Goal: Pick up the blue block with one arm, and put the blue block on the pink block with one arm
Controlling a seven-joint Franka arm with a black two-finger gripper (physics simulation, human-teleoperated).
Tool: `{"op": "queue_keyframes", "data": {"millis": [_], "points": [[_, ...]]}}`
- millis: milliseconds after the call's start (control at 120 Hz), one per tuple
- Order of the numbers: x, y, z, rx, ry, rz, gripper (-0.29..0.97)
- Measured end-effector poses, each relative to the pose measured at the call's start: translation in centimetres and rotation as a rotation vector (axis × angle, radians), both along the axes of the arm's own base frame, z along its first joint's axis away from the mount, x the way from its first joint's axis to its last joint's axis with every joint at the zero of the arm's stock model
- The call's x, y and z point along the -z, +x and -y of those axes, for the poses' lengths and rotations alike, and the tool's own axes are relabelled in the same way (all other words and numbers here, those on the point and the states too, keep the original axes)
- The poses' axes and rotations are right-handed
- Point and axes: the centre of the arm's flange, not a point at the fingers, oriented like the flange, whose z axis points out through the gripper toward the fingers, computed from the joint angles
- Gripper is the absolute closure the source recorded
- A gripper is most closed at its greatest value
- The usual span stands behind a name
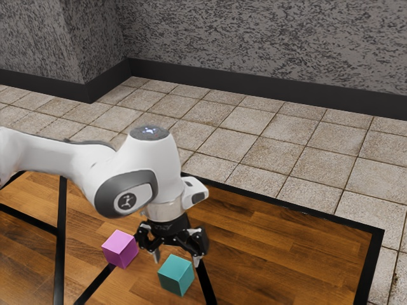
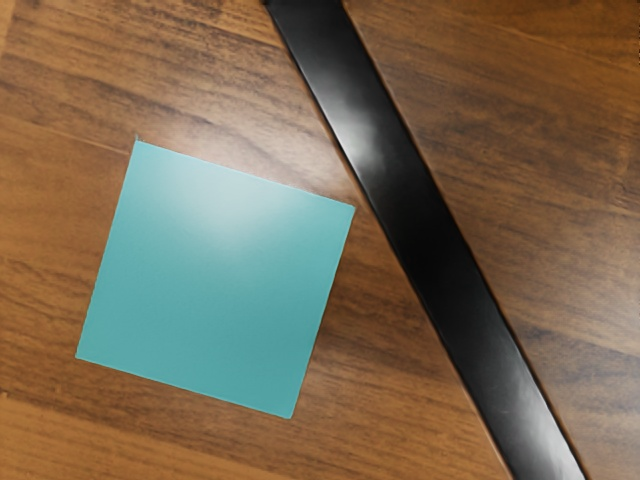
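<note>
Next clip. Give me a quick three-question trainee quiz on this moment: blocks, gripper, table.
1. True or false: the gripper is shut on the blue block.
2. Where is the pink block? A) stacked on the blue block B) on the table, apart from the blue block, toward the exterior view's left C) between the fingers
3. Fill in: beside the blue block, a black ____ crosses the wooden table.
Key: 1 false, it hangs open above the block; 2 B; 3 stripe.

Soft overhead glare on blue block (image 2: 215, 280)
</note>
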Motion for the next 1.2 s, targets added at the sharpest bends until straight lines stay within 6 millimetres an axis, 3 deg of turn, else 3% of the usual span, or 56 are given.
{"op": "queue_keyframes", "data": {"millis": [125,267,500,867,1200], "points": [[0.7,0.3,-0.1,0.046,-0.011,0.021,0.00],[2.2,-0.9,-2.1,0.052,-0.018,0.014,0.00],[3.8,-0.7,-2.5,0.107,-0.027,0.014,0.00],[4.7,0.7,-3.7,0.226,-0.038,0.050,0.00],[5.0,0.7,-3.8,0.251,-0.073,0.054,0.00]]}}
